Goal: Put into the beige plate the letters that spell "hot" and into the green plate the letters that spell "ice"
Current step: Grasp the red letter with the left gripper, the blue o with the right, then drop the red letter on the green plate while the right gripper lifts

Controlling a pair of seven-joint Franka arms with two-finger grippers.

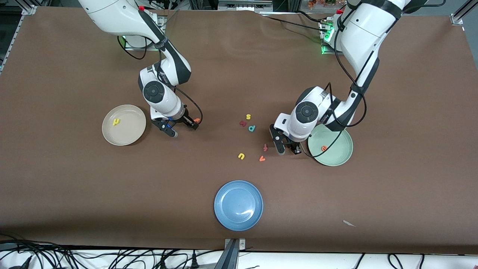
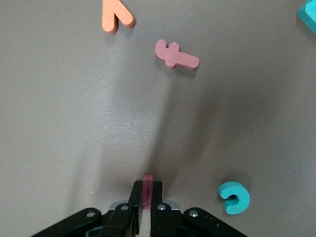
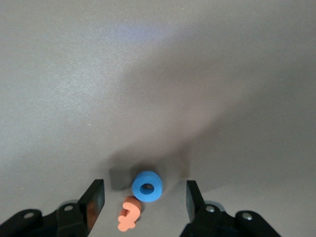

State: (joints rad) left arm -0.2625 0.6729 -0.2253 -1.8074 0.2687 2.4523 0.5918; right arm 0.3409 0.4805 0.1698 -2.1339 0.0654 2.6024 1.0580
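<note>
My left gripper (image 1: 288, 149) (image 2: 147, 193) is low over the table beside the green plate (image 1: 341, 158), shut on the dark red i (image 2: 147, 180). The teal c (image 2: 234, 197) lies on the table close by it. An orange e (image 1: 324, 148) lies in the green plate. My right gripper (image 1: 182, 128) (image 3: 144, 196) stands open, low over the table beside the beige plate (image 1: 130, 132). The blue o (image 3: 147, 186) and the orange t (image 3: 129, 213) (image 1: 196, 120) lie between its fingers, untouched. A yellow h (image 1: 116, 121) lies in the beige plate.
Between the two arms lie a yellow s (image 1: 248, 117), a dark red letter (image 1: 242, 123), a teal p (image 1: 252, 128), a red-orange f (image 1: 265, 147) (image 2: 175, 55), a yellow u (image 1: 241, 156) and an orange v (image 1: 262, 158) (image 2: 114, 17). A blue plate (image 1: 238, 205) sits nearer the front camera.
</note>
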